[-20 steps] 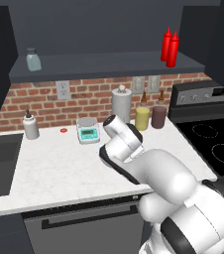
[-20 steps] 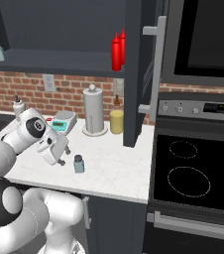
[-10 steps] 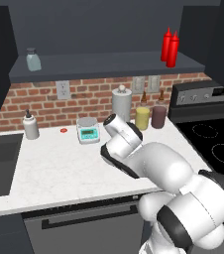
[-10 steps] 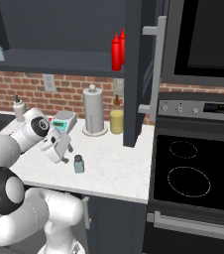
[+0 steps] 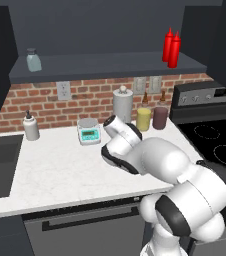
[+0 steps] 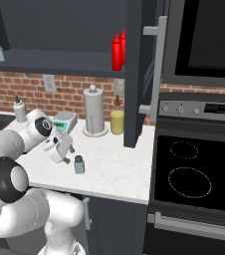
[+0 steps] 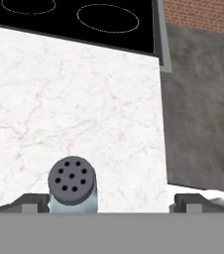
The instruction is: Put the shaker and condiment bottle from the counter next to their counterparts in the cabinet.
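Standing upright on the white marble surface near its front edge, the shaker sits between the fingers of the hand, which hovers over it with jaws spread wide, holding nothing. In the hand view the shaker's dark perforated cap sits close to the left fingertip. Farther right, up on the cabinet shelf, two red condiment bottles stand together.

Two cameras sit behind the arm, left and right, both facing the brick wall across the table (same white top, same shelf). The hand camera peers down close at the table's edge.
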